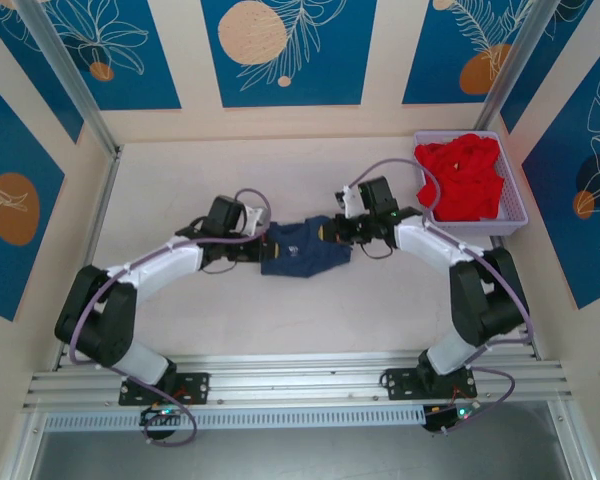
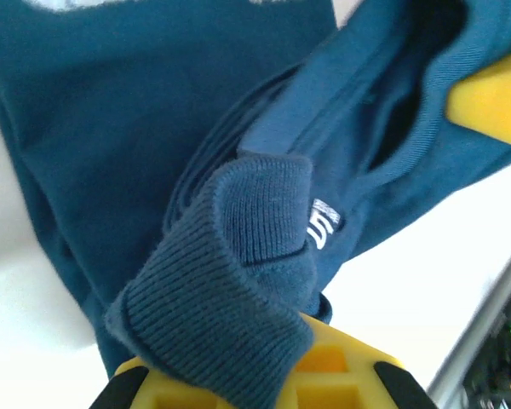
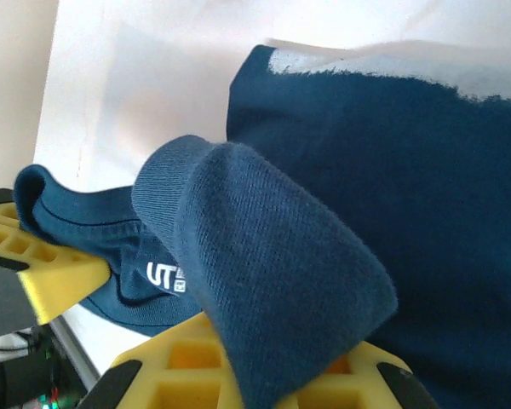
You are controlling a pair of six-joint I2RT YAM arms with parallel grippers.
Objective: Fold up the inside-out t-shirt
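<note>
The inside-out t-shirt (image 1: pixel 302 250) is dark navy and is held up over the middle of the table between my two grippers. My left gripper (image 1: pixel 263 241) is shut on its ribbed neck edge (image 2: pixel 221 290), with cloth draped over the yellow fingers (image 2: pixel 341 375). A small white tag (image 2: pixel 324 223) shows just beyond that grip. My right gripper (image 1: pixel 332 232) is shut on a fold of the same shirt (image 3: pixel 272 281) near the neck, and the tag (image 3: pixel 164 277) sits beside it. Each wrist view catches the other gripper's yellow finger (image 2: pixel 494 106) (image 3: pixel 47 268) close by.
A lavender basket (image 1: pixel 515 215) at the back right holds a bright red garment (image 1: pixel 465 178). Pale table top (image 1: pixel 200 180) surrounds the shirt. Patterned walls enclose the table on three sides, and a metal rail (image 1: pixel 300 385) runs along the near edge.
</note>
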